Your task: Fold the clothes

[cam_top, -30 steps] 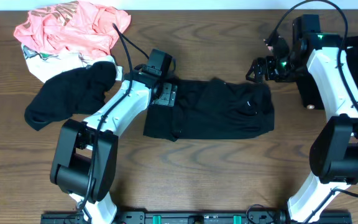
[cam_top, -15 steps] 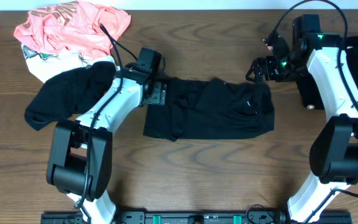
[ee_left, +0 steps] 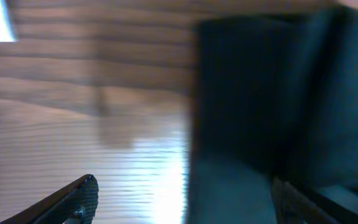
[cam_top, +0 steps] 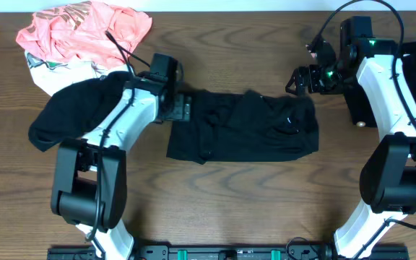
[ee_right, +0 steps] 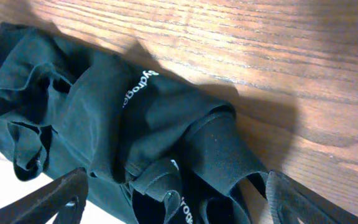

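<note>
Left gripper (cam_top: 182, 108) wide open, empty, at left edge of black T-shirt (cam_top: 244, 133). Right gripper (cam_top: 295, 79) equally wide, empty, at shirt's upper-right corner. Shirt half-folded, rumpled. Risk: pinching top layer only would drag fold apart; loose garments (cam_top: 85, 36) left of shirt may snag arm.

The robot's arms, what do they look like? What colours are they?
Both the left arm and the right arm have smooth white shells with chunky black round joints. A thin black cable loops above each. The right one shows small green lights. The jaws are thin, black and pointed.
</note>
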Action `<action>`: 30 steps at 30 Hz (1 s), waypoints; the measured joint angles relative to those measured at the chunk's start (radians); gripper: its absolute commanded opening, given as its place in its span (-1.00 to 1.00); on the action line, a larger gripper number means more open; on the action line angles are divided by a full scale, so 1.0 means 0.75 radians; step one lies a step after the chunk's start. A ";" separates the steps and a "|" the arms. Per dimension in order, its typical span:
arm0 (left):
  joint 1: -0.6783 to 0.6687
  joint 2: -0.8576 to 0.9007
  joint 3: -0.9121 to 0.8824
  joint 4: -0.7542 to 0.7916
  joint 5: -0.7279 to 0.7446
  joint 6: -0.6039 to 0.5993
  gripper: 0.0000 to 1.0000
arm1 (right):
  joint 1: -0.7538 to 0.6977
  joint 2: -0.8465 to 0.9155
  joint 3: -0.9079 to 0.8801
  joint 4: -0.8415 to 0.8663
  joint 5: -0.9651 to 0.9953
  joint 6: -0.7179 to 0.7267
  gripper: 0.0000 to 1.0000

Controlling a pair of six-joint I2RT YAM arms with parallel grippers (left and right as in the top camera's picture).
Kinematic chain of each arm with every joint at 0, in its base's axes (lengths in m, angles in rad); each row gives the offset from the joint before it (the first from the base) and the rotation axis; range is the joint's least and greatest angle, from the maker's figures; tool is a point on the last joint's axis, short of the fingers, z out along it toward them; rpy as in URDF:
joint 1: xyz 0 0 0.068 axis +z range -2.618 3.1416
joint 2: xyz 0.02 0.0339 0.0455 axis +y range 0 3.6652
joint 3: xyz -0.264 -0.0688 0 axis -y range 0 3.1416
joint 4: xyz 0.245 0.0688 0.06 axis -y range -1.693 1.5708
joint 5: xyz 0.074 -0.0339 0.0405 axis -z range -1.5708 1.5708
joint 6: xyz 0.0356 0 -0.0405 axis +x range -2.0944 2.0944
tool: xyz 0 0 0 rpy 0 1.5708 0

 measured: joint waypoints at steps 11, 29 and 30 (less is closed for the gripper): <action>-0.208 0.015 0.000 0.025 0.118 0.000 0.78 | 0.001 0.000 0.000 -0.001 0.000 0.000 0.79; -0.407 0.016 0.000 0.145 0.135 0.000 0.79 | 0.001 0.000 0.001 -0.009 0.000 0.000 0.79; -0.407 0.016 0.000 0.156 0.146 0.000 0.79 | 0.001 0.000 0.001 -0.010 0.000 0.000 0.79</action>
